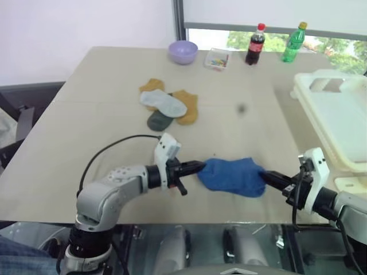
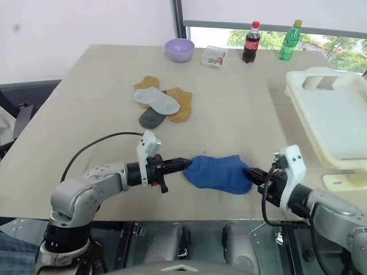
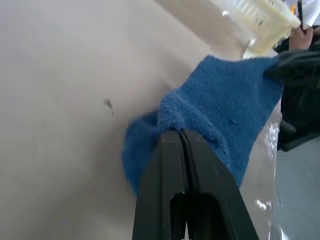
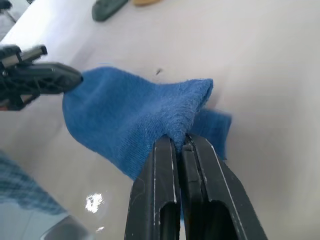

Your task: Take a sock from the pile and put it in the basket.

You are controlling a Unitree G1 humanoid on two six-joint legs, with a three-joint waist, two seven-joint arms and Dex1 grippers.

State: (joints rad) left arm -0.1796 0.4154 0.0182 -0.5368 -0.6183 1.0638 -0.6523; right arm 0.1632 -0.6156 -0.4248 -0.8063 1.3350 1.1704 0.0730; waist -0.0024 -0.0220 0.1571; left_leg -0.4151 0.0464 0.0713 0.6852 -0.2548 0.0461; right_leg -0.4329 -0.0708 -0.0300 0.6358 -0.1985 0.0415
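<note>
Left gripper [image 1: 196, 167]: clamped on one end of the blue sock [image 1: 232, 176], the fingers pressed together over a fold of cloth.
Right gripper [image 1: 268, 177]: pinched tight on the sock's other end, so the sock hangs stretched between the two grippers.
Blue sock: held up off the tan table [image 1: 103, 109] near its front edge; whether its lowest fold brushes the tabletop is hard to tell.
Basket [image 1: 338, 123]: cream-white, beyond and outward of the right gripper, well apart from the sock; nothing can be seen inside it.
Pile [image 1: 166, 106]: beyond the left gripper, mustard, grey and dark green socks lying overlapped.
Far edge: a lilac bowl [image 1: 183, 51], a small clear box [image 1: 217, 59] and two bottles [image 1: 255, 44], all well past both grippers.
Progress: the sock is out of the pile and gripped; carrying it over the basket rim and letting go is left.
</note>
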